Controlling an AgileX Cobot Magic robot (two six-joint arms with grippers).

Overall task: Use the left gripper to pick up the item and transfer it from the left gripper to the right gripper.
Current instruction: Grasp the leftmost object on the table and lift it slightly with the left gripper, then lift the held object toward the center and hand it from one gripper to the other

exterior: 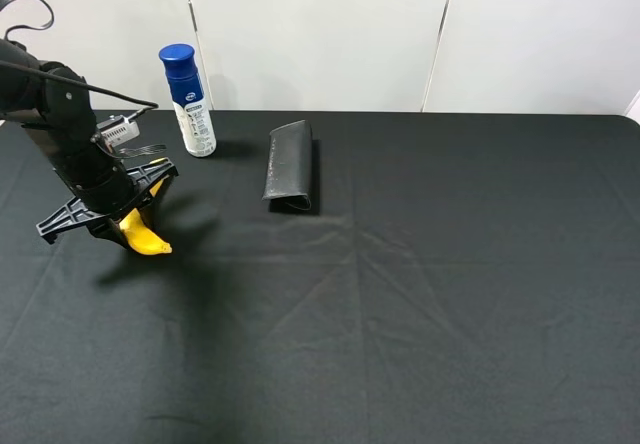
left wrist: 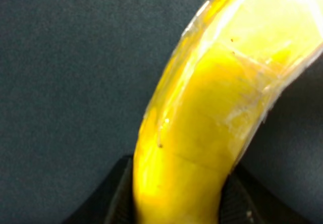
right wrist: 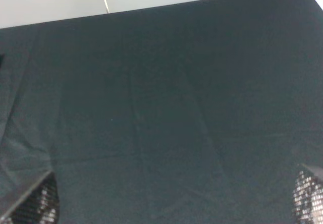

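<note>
The yellow banana (exterior: 147, 236) is at the left of the table, clamped between the fingers of my left gripper (exterior: 128, 214). One end of it sticks out below the claw, close over the black cloth. In the left wrist view the banana (left wrist: 202, 133) fills the frame, with a black finger (left wrist: 113, 201) pressed on each side of it. My right gripper (right wrist: 169, 206) is out of the exterior view. Its own view shows two fingertips (right wrist: 35, 204) far apart, with only bare black cloth between them.
A blue-capped white bottle (exterior: 188, 101) stands at the back left, just behind the left arm. A folded black pouch (exterior: 290, 167) lies at the back centre. A black cloth (exterior: 420, 294) covers the table, and a white wall stands behind.
</note>
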